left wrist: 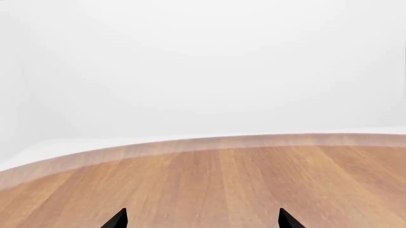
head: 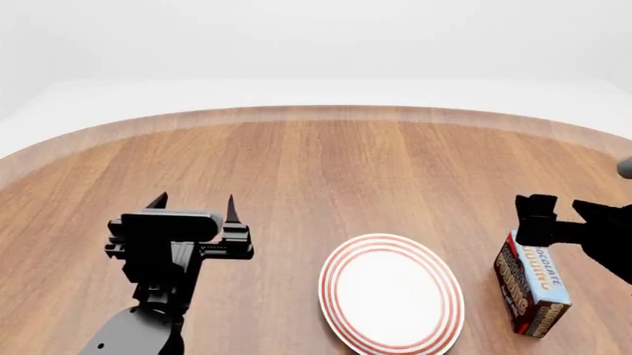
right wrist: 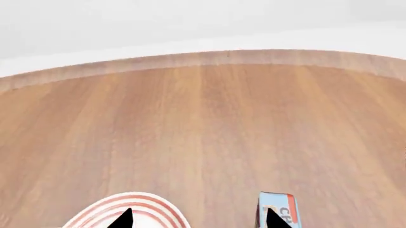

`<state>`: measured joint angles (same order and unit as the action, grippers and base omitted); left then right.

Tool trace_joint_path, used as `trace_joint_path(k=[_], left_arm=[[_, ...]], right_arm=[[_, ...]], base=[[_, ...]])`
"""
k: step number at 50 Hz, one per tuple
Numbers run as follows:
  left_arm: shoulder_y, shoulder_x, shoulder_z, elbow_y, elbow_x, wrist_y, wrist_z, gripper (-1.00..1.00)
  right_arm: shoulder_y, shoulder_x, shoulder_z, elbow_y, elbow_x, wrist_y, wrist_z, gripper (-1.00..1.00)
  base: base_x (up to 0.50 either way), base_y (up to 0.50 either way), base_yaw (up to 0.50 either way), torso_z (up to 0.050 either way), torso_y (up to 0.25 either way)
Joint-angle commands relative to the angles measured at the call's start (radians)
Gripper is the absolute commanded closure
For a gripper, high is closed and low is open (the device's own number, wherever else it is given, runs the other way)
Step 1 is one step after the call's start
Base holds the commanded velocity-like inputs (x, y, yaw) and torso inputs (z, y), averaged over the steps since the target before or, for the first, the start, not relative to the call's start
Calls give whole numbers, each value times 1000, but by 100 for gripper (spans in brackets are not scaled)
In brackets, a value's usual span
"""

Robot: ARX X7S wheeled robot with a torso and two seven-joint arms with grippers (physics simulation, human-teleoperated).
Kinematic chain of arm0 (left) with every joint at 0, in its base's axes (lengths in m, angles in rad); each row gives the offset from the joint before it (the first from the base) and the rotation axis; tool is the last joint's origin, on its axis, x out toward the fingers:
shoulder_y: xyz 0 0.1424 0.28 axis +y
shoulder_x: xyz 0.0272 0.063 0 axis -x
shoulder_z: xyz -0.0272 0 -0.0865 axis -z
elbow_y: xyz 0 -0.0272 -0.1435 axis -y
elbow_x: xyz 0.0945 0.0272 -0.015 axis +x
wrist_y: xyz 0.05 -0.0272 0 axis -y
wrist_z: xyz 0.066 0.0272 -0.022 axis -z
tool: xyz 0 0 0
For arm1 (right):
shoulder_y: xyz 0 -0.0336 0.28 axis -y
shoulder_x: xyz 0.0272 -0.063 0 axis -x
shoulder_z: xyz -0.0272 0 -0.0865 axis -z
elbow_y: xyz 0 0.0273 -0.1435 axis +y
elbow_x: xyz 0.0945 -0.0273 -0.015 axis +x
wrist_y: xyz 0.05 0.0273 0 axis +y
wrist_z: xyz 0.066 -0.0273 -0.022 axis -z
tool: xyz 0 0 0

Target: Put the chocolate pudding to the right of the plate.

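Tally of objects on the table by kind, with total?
Plate: 1
Chocolate pudding carton: 1
Total: 2

Warm wood-grain tabletop (head: 326,177), planked in long streaks, smooth with a soft satin finish and a paler banded rim. On it, smooth glazed-looking white plate (head: 391,302) ringed in red, faintly glossy. Beside the plate, printed cardboard-like chocolate pudding (head: 531,290) carton, matt dark sides. Matt black, hard plastic-looking left pincer (head: 194,205) and right pincer (head: 549,216).
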<state>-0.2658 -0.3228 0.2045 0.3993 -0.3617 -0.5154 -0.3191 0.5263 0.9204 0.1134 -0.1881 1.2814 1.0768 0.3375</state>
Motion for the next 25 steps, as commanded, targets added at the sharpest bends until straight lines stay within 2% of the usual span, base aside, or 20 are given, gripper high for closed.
trace_joint_path(k=[1, 6, 11, 12, 13, 17, 25], left_arm=[[-5, -5, 2, 15, -6, -10, -6, -100], [-7, -8, 2, 25, -8, -15, -9, -100], [-2, -11, 0, 34, -10, -14, -13, -100], [0, -12, 0, 34, -9, -14, -14, -100], [0, -12, 1, 35, -9, -14, -15, -100], [-2, -15, 1, 46, -12, -22, -19, -100], [-2, -15, 5, 42, -11, -18, -21, -100]], right_arm=[[-308, -30, 242, -476, 69, -94, 146, -100], [-407, -59, 336, -609, 90, -127, 157, -100], [-478, -112, 351, -686, -1, -153, 152, -100], [-490, -121, 297, -722, -135, -149, 181, -100], [-499, -133, 281, -731, -176, -161, 175, -100], [-539, -188, 261, -769, -251, -216, 158, -100], [-547, -213, 137, -786, -392, -253, 129, -100]], base=[[0, 0, 0, 0, 0], [0, 0, 0, 0, 0], [0, 0, 0, 0, 0], [0, 0, 0, 0, 0], [0, 0, 0, 0, 0], [0, 0, 0, 0, 0], [0, 0, 0, 0, 0]])
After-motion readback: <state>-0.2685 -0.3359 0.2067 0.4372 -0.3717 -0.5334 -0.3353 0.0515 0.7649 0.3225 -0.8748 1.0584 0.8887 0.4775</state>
